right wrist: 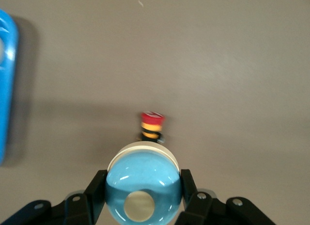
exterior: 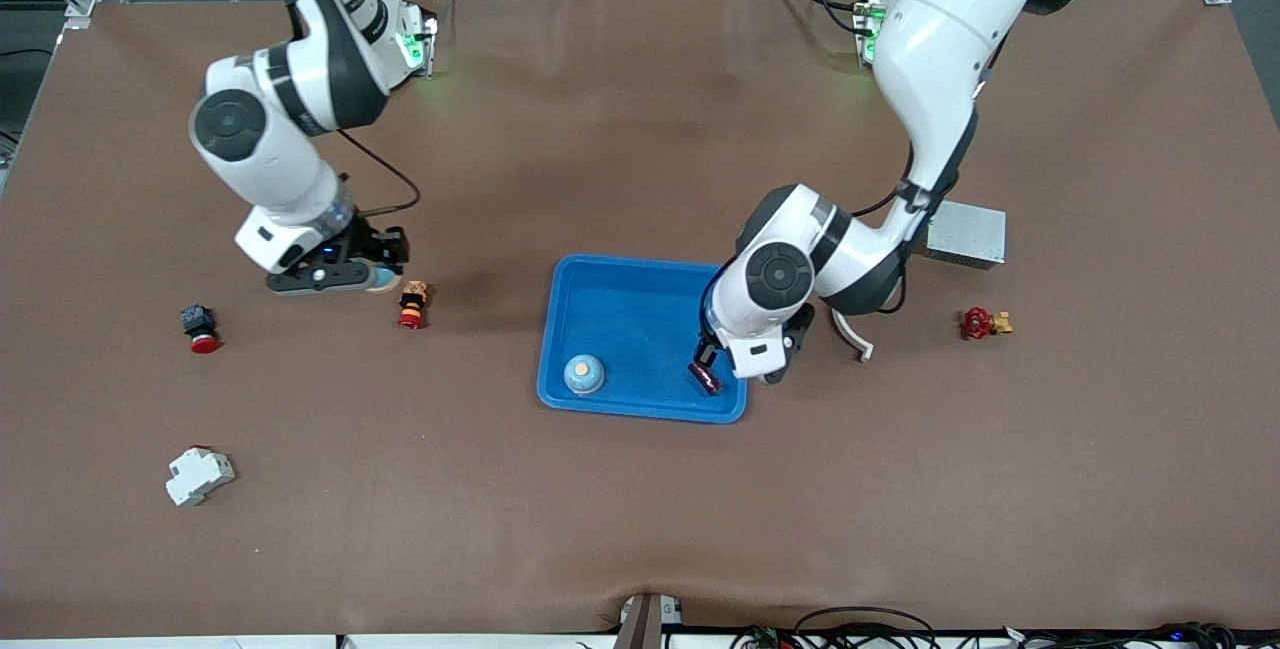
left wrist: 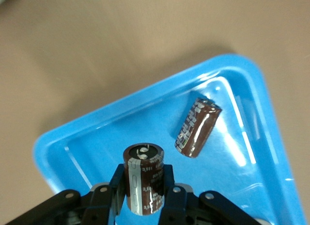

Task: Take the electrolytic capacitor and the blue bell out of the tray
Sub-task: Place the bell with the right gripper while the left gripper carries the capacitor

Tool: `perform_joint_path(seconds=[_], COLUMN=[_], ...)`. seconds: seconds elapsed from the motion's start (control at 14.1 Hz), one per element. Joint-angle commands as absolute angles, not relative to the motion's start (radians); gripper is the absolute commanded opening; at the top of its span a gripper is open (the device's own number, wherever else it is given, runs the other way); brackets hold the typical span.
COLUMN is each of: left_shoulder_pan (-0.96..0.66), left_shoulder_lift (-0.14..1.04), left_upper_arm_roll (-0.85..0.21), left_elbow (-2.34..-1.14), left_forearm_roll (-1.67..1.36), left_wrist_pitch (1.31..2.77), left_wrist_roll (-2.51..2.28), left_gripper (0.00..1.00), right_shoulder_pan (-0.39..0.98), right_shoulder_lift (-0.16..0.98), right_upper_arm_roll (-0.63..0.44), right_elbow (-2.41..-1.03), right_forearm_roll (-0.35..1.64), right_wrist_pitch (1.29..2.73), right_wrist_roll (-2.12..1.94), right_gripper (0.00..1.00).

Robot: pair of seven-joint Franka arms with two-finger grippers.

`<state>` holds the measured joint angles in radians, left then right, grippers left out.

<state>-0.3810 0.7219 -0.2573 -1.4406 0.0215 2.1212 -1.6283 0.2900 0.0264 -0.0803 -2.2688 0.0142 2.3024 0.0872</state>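
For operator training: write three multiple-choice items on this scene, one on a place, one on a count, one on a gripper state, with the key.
1. The loose brown cylindrical capacitor lies: A in the blue plastic tray; B on the grey metal box; C on the table.
2. Round blue bells in view: A one; B two; C four.
3. The left gripper is: A open; B shut on a second brown capacitor; C shut on a bell.
Key: 1 A, on the tray floor. 2 B, one in the tray, one in the right gripper. 3 B, fingers clamp its sides.
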Motion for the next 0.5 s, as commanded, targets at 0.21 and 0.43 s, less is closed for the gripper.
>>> perform_joint_path(seconds=[0.21,0.43], left_shoulder_pan=[-0.304,-0.243], left_shoulder_lift=[0.537,0.413], left_upper_arm_roll=[-0.267,-0.267], left_elbow=[-1.486,-1.584], left_forearm_roll=[0.002,-0.014], left_wrist_pitch=[1.831,1.749], left_wrist_roll=[-1.315,-1.091], left_gripper=[0.00,0.00], right_shoulder_pan=[0.109,0.071], right_shoulder_lift=[0.001,0.028], right_upper_arm_roll=[-0.069,-0.069], right_elbow=[-2.425,-2.470], right_forearm_roll=[0.152,0.152], right_wrist_pitch=[2.437,2.560], right_wrist_roll=[-0.276,-0.347], right_gripper=[0.00,0.00])
